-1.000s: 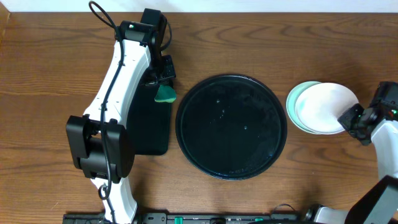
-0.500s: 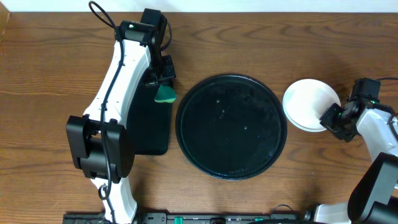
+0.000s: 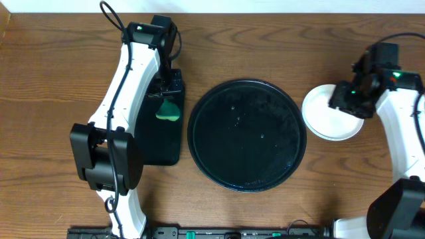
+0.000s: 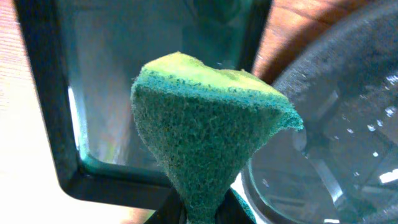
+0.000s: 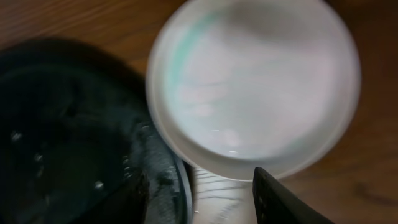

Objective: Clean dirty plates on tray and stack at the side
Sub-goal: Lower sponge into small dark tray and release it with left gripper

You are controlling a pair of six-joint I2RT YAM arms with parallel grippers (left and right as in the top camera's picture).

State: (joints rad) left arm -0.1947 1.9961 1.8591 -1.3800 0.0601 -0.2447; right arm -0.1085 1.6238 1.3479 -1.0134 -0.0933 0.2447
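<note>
White plates [image 5: 249, 87] lie below half-open right claw [image 5: 199, 180]; left claw [image 4: 200, 214] grips sponge [image 4: 211, 130].

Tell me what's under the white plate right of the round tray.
A second plate lies under the white plate; only its pale rim shows at the lower left. The stack rests on the wood table. Whether a third plate lies beneath is covered.

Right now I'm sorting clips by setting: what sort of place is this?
Probably a robotics lab bench staged for dishwashing practice, not a kitchen: a white robot arm at a wood-grain table, a green sponge, plates stacked beside a black tray.
</note>
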